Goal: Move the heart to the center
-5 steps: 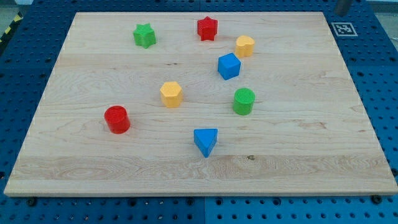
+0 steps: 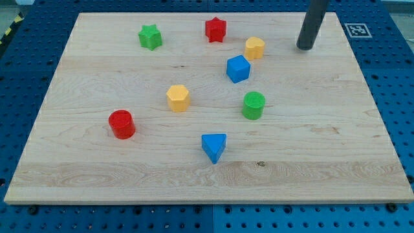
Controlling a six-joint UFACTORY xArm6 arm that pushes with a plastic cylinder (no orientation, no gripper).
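The yellow heart [image 2: 255,47] lies near the view's top, right of the middle, just up and right of a blue cube [image 2: 238,68]. My tip [image 2: 305,47] stands on the wooden board [image 2: 336,116] to the right of the heart, level with it and well apart from it. It touches no block.
A red star [image 2: 215,29] and a green star [image 2: 150,37] lie along the view's top. A yellow hexagon [image 2: 178,98] and a green cylinder [image 2: 253,105] sit near the middle. A red cylinder [image 2: 121,123] lies at the left and a blue triangle [image 2: 214,146] toward the bottom.
My rod has come in from the top right corner and now stands on the board right of the yellow heart. No block has moved.
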